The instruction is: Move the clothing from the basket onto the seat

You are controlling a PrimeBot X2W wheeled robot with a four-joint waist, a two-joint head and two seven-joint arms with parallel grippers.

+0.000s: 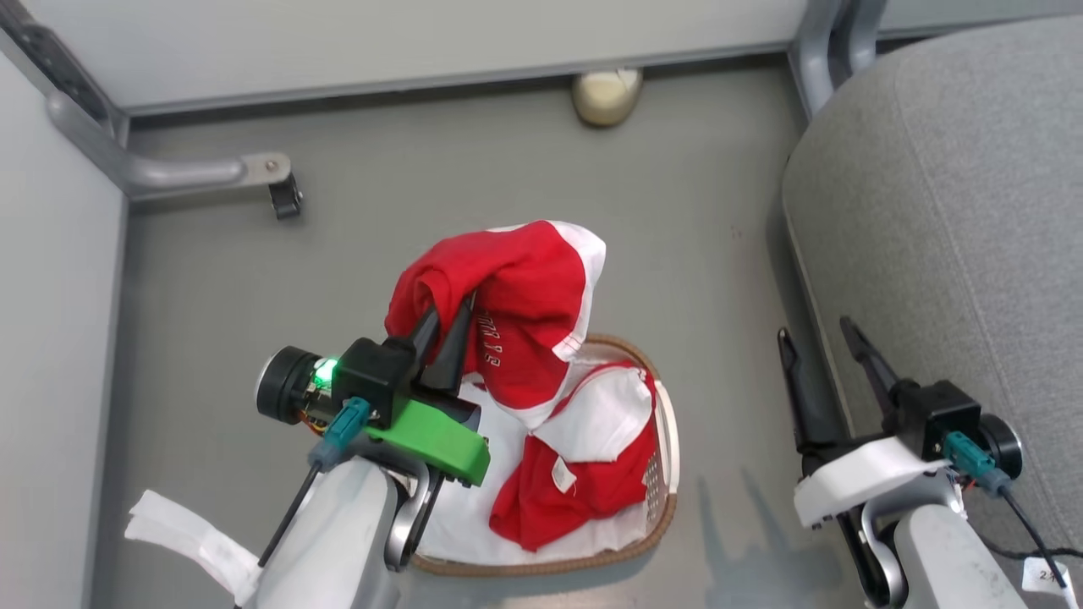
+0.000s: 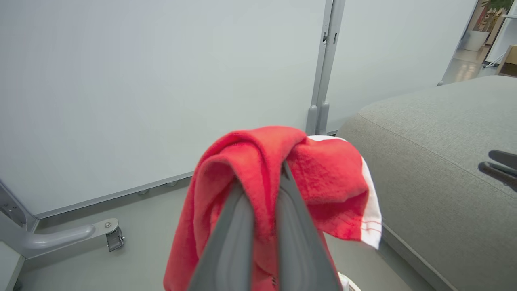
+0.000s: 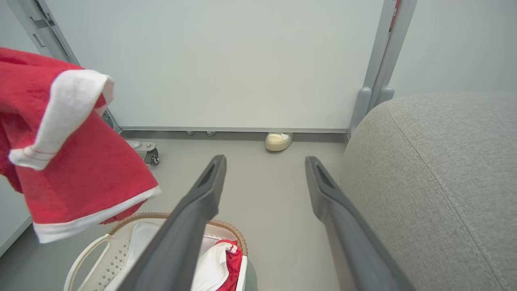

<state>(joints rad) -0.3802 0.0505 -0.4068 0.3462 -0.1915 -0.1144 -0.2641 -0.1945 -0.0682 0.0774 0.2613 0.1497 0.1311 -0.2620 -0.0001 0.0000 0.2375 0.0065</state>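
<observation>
Lifted garment: a red garment (image 1: 516,288) with white trim and small white lettering is held raised above the basket (image 1: 660,474), draped in loose folds.
Left gripper: the left gripper (image 1: 453,326) is seen shut tight on a bunched fold near the top of that garment, with cloth spilling over both fingers.
Right gripper: the right gripper (image 1: 814,330) is held spread wide with nothing in it, just beside the edge of the seat (image 1: 948,211).
Second garment: a second red-and-white garment (image 1: 584,482) is seen crumpled in the basket, on the white liner (image 1: 474,507).
Seat: the grey cushion lies to the robot's right, apart from the basket; no clothing is seen on it.
Handling: the clothing is judged light, limp and unbreakable. It will sag and swing when carried, and a trailing hem could catch on the basket rim.
Where to grip: a gathered ridge of several layers is judged safest, since a single thin edge could slip from between the narrow fingers.
Progress: one piece is judged ready to be carried across, and one is not yet picked.
</observation>
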